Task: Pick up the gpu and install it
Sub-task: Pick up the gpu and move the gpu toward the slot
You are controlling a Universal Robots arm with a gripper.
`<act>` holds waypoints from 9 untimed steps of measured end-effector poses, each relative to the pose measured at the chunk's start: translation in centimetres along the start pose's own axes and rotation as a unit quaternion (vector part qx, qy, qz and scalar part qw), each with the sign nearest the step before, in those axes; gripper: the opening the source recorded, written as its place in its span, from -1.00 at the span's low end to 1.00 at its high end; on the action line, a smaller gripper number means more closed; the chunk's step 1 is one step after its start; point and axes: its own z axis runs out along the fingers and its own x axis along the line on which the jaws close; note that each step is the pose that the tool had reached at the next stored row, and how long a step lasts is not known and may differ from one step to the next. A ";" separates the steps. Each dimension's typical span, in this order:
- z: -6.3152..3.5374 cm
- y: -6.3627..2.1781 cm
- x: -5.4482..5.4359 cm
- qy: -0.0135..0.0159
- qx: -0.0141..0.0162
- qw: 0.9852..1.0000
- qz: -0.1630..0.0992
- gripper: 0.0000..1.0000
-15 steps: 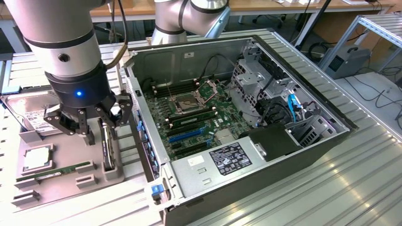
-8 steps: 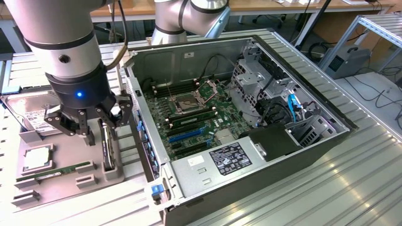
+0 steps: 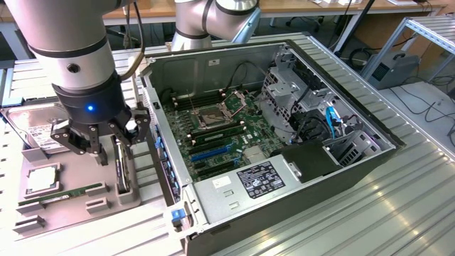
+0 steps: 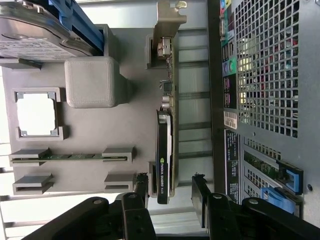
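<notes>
1. The end effector (image 4: 170,177) hangs open, one finger on each side of the gpu (image 4: 164,155).
2. The gpu stands on edge in the gray holder (image 3: 71,162), just beside the open computer case (image 3: 313,181), near the table's (image 3: 384,213) edge at the exterior view's left.

My pincer (image 4: 170,186) is spread wide, one finger on each side of the gpu (image 4: 165,150), which stands on edge in the grey tray (image 4: 135,65) beside the computer case (image 4: 265,65).
</notes>
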 end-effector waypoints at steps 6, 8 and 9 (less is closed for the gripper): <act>0.09 -0.05 0.0 0.002 -0.030 1.000 0.001 -0.04; 0.11 -0.06 0.0 0.003 -0.037 0.999 0.001 -0.04; 0.12 -0.06 0.0 0.003 -0.037 0.999 0.001 -0.04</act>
